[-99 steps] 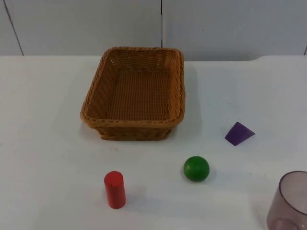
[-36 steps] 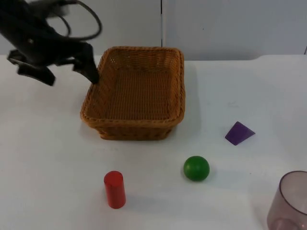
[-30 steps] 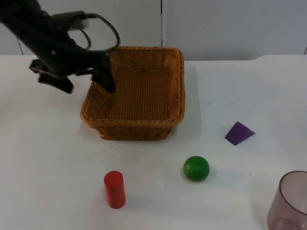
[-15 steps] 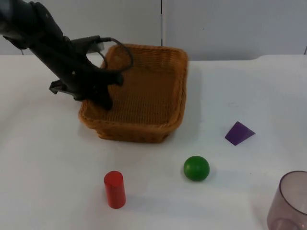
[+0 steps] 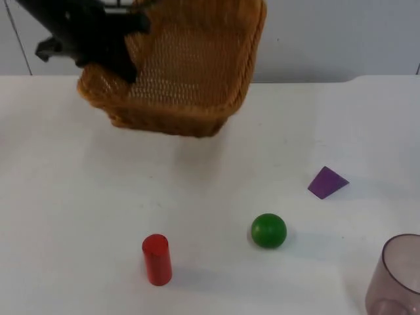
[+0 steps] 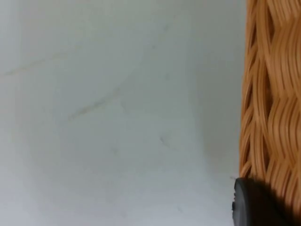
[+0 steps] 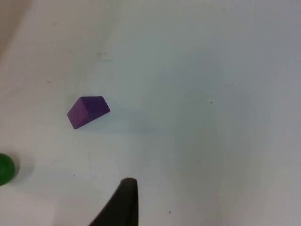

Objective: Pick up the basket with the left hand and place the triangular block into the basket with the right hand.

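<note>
The left claw (image 5: 121,56) grips the basket's (image 5: 190,72) left rim and holds it up off the table (image 5: 79,197), near the far edge. The purple triangular block (image 5: 327,182) lies toward the right edge, with a green ball (image 5: 268,230), a red cylinder (image 5: 157,259) and a clear cup (image 5: 397,275) nearer the front. I cannot tell how the right claw (image 7: 123,207) is set above the table.

Lab-type test bench: plain white table (image 5: 79,216) w/ grey partition wall (image 5: 328,39) behind; no home furnishings.
</note>
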